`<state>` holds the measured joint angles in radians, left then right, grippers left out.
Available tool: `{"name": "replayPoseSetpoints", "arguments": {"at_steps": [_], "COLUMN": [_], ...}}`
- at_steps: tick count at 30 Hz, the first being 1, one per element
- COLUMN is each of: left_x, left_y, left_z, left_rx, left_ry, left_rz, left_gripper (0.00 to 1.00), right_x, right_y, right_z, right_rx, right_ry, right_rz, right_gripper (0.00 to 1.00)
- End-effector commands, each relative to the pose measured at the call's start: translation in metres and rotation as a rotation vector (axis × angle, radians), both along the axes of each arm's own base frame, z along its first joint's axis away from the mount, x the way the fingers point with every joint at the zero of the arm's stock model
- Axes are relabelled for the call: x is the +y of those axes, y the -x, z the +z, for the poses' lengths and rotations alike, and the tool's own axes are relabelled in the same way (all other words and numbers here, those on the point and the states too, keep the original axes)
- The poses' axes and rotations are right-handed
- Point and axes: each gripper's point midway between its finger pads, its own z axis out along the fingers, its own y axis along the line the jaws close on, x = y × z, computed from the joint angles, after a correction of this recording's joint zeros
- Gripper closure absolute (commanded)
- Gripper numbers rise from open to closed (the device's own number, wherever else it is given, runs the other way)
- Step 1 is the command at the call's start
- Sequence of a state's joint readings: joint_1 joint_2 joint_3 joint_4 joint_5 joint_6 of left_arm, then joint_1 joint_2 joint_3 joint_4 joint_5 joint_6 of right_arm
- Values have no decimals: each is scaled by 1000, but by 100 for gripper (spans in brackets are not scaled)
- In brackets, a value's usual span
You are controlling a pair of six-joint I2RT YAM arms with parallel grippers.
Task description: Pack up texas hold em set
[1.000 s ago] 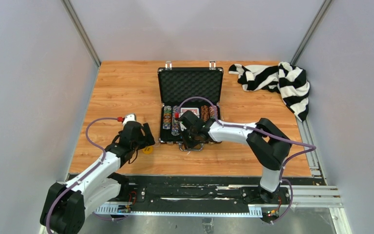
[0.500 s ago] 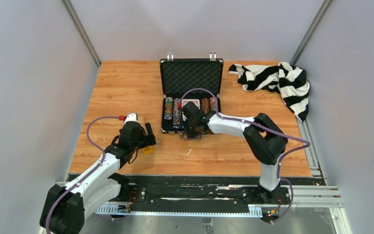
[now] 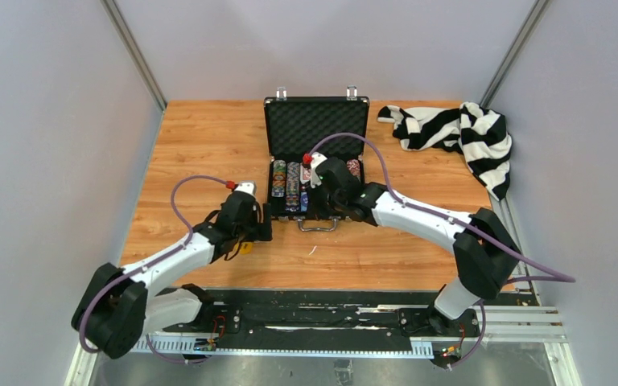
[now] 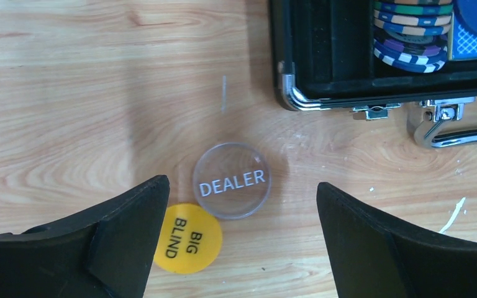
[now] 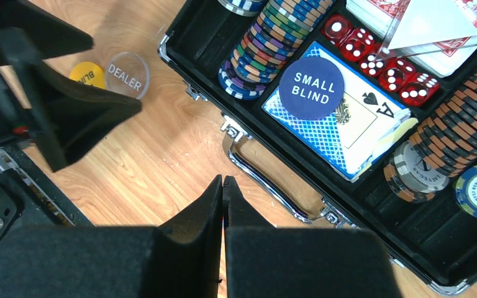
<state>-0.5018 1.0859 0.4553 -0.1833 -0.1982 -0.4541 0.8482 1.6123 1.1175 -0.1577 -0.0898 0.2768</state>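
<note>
The black briefcase (image 3: 316,104) lies open at the table's middle back, foam lid up. Rows of poker chips (image 5: 273,37), red dice (image 5: 379,62), a blue card deck (image 5: 348,136) with a blue SMALL BLIND button (image 5: 311,88) on it, and a red deck (image 5: 435,37) lie inside. My right gripper (image 5: 223,180) is shut and empty above the metal handle (image 5: 267,180). Left of the case, my left gripper (image 4: 242,211) hangs open over the wood. The clear DEALER button (image 4: 231,180) lies between its fingers, and the yellow BIG BLIND button (image 4: 188,239) lies by the left finger.
A black-and-white striped cloth (image 3: 451,133) is heaped at the back right corner. A small white scrap (image 3: 312,250) lies on the wood in front of the case. Grey walls with metal posts close in the table's sides.
The briefcase has slid away from the near edge with the right gripper at its front. My left gripper has moved right, over the two buttons, and stays open.
</note>
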Motion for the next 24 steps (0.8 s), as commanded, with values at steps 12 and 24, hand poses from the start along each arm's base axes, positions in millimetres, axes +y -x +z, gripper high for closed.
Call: {"name": "replayPoseSetpoints", "arguments": {"at_steps": [12, 24], "left_x": [-7, 1], "left_y": [0, 15], "left_z": [-37, -40], "left_rx": [144, 183], "left_ry": [-137, -235], "left_rz": [-59, -47], "left_gripper": [16, 19], "right_x": [-28, -31], "right_y": [6, 7], "right_z": [-1, -8], "right_rx": [-35, -18], "right_ry": [40, 51], "right_rz": [-35, -45], "right_gripper": [99, 99]}}
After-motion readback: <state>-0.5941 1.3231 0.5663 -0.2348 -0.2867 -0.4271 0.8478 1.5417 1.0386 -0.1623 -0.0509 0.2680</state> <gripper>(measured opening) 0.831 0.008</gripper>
